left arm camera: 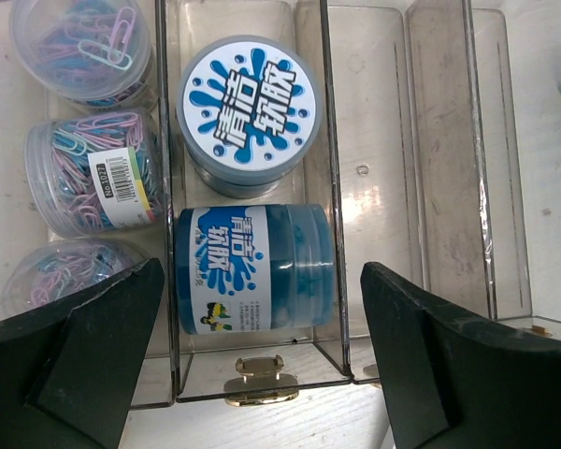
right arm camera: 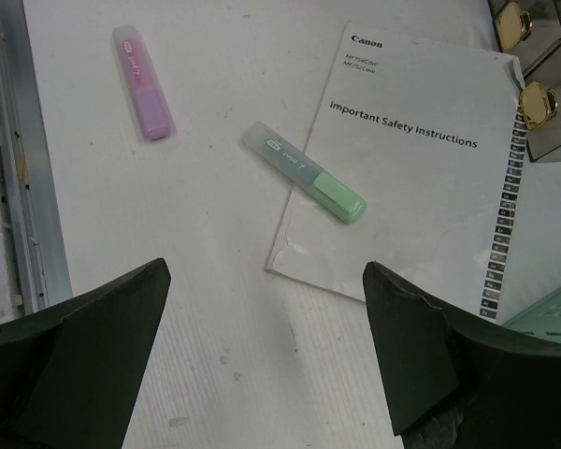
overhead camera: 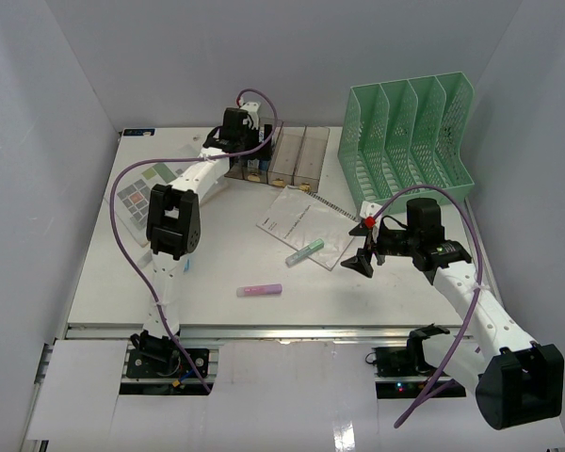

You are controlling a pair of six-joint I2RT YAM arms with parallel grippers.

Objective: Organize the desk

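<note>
I count two highlighters on the worktop (overhead camera: 207,268): one pink highlighter (overhead camera: 260,291) and one green highlighter (overhead camera: 305,252). There are two printed booklets and one green file rack (overhead camera: 410,141) with four slots. In the clear bins (left arm camera: 383,187) I see three jars of paper clips (left arm camera: 93,173) and two blue gel tubs, one upright tub (left arm camera: 248,108) and one tub on its side (left arm camera: 252,269).

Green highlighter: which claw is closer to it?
Right. The right claw hovers just beside the green highlighter; the left claw is far off, above the clear bins at the back.
</note>
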